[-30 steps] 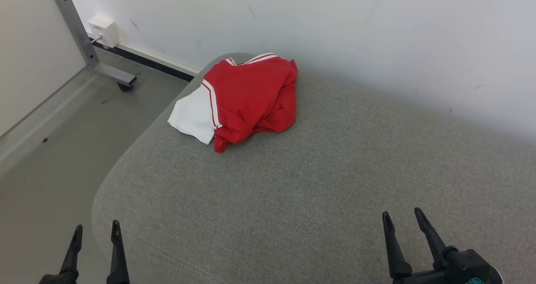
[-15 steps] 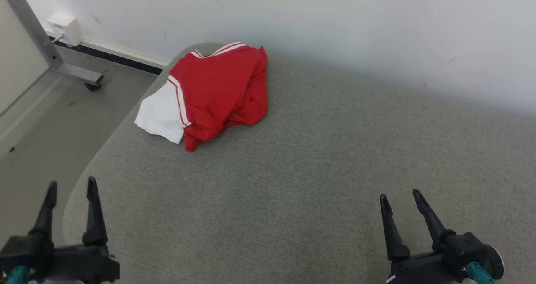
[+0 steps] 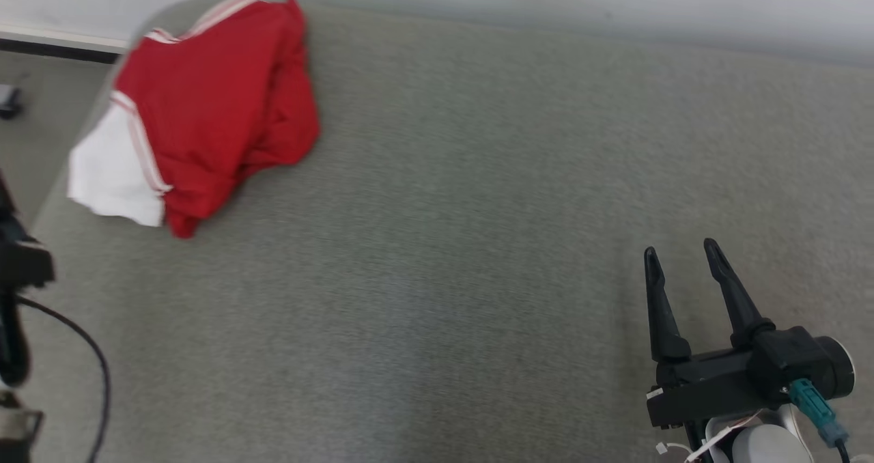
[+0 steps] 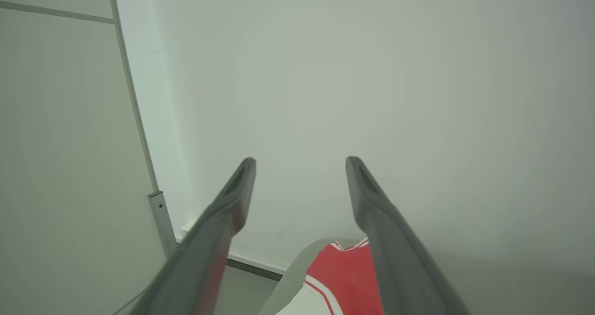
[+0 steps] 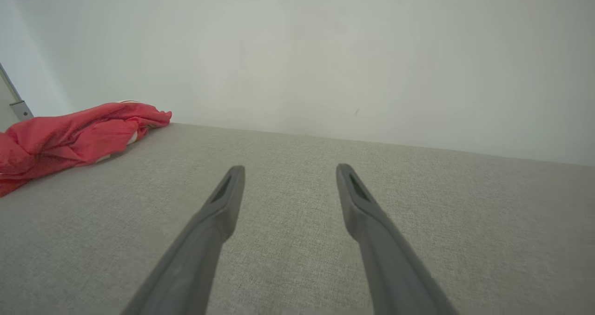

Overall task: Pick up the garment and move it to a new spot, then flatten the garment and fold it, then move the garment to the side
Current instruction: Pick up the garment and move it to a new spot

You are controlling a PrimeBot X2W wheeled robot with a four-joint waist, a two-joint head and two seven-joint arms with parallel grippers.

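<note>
Garment (image 3: 205, 101), a crumpled red piece with a white panel and striped trim, lies heaped on the far left corner of the grey cushion (image 3: 444, 258), its white part reaching the rounded left edge beside the floor (image 3: 34, 87). Neither arm touches it. The right gripper (image 3: 679, 246) hovers over bare fabric at the near right, well apart from the heap, fingers spread and empty. The left gripper (image 4: 300, 164) is likewise spread wide with nothing between its fingers, aimed at the wall (image 4: 418, 73) with the red cloth low in its wrist view. The step in hand looks like the reach for the first pick-up. It probably goes best if the left arm, the closer one, descends onto a raised red fold rather than the flat white edge. It should pinch several layers and lift until the trailing cloth clears the cushion before carrying it toward the open middle. The wall just behind the heap leaves little room on the far side. A slip near the edge could drop the cloth to the floor. A metal post (image 4: 160, 217) stands beyond that corner, and a dark cable (image 3: 95, 360) looping at the near left might snag.
</note>
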